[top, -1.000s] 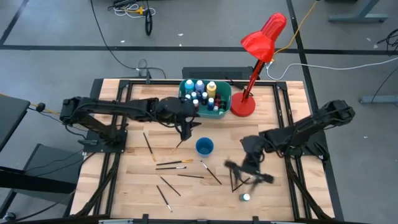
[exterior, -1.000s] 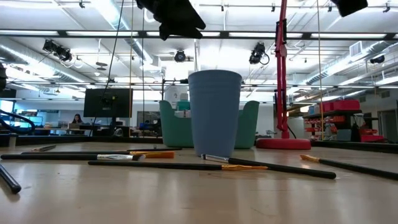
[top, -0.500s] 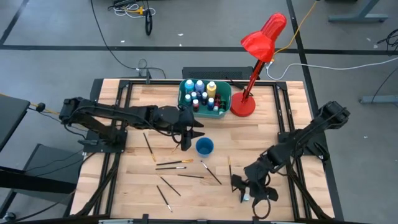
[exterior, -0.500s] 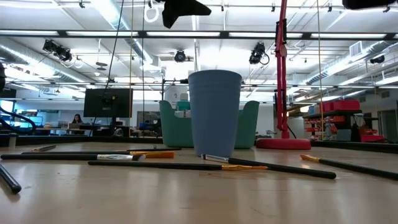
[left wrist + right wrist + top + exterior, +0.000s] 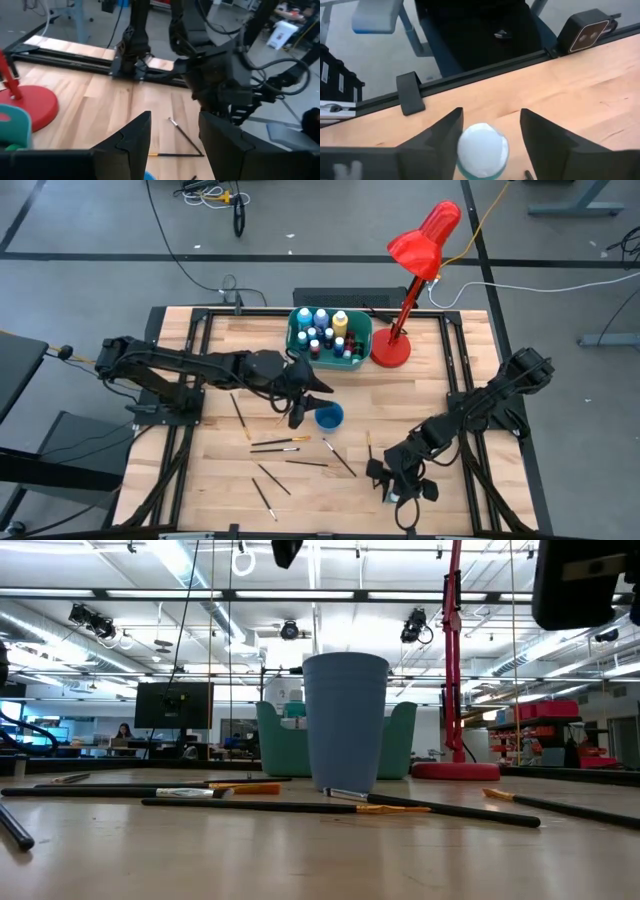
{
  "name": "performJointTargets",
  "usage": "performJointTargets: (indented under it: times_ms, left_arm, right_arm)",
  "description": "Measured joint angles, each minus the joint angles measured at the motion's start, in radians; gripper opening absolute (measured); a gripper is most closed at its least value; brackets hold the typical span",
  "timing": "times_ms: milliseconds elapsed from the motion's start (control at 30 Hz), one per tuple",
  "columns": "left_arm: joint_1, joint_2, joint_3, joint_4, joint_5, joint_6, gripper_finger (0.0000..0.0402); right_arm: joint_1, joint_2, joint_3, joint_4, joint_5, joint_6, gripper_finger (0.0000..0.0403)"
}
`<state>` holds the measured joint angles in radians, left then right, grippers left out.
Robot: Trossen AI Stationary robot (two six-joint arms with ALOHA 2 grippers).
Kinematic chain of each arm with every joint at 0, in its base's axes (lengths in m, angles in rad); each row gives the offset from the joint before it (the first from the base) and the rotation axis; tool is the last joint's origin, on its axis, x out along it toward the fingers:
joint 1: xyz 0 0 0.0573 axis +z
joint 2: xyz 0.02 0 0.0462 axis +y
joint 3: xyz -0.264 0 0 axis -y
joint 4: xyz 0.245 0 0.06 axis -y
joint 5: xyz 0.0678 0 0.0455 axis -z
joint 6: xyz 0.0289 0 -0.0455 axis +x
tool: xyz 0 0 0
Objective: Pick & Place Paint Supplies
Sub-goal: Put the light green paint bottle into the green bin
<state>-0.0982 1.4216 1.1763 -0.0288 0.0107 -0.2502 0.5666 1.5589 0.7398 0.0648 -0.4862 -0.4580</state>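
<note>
A white-capped paint bottle stands on the table near its near edge. My right gripper is open above it, one finger on either side of the cap; I cannot tell whether they touch. In the high view this gripper covers the bottle. My left gripper is open and holds nothing, hovering just left of the blue cup. Several paintbrushes lie flat on the table's middle and near part. More paint bottles stand in the teal tub.
The red desk lamp's base stands right of the tub at the far edge. One brush lies just left of my right gripper. The blue cup stands upright with brushes in front of it. Bare wood lies right of the cup.
My right gripper has moved toward the table's near edge and come down over the white-capped bottle. My left gripper has shifted from beside the tub toward the blue cup, rising and tipping as it went.
</note>
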Motion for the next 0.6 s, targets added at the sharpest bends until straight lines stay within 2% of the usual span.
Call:
performJointTargets:
  times_ms: [300,467,600]
  left_arm:
    - [0.000,0.000,0.000,0.001,0.009,0.003,0.0176]
    - [0.000,0.000,0.000,0.001,0.009,0.003,0.0176]
    - [0.000,0.000,0.000,0.001,0.009,0.003,0.0176]
  right_arm:
    - [-0.003,-0.001,-0.050,0.089,-0.006,0.013,0.0104]
    - [-0.003,-0.001,-0.062,0.145,0.000,0.057,0.0104]
    - [-0.011,-0.021,-0.051,0.188,0.044,0.027,0.0125]
